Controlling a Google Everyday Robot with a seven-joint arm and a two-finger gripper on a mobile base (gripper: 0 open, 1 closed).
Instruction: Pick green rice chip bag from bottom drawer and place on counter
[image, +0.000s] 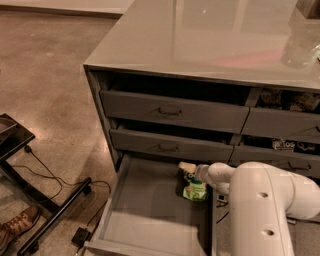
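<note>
We have the one claw (189, 172) down in the open bottom drawer (145, 205), at its right rear, right at the top of the single green bag (195, 189). Whether it is clenched on the bag we cannot tell. The bag lies on the drawer floor, not yet on the table (200, 40). The drawer stands pulled out, we judge, so the arm (260, 200) can reach in. Two handled drawers (170, 111) sit above it.
</note>
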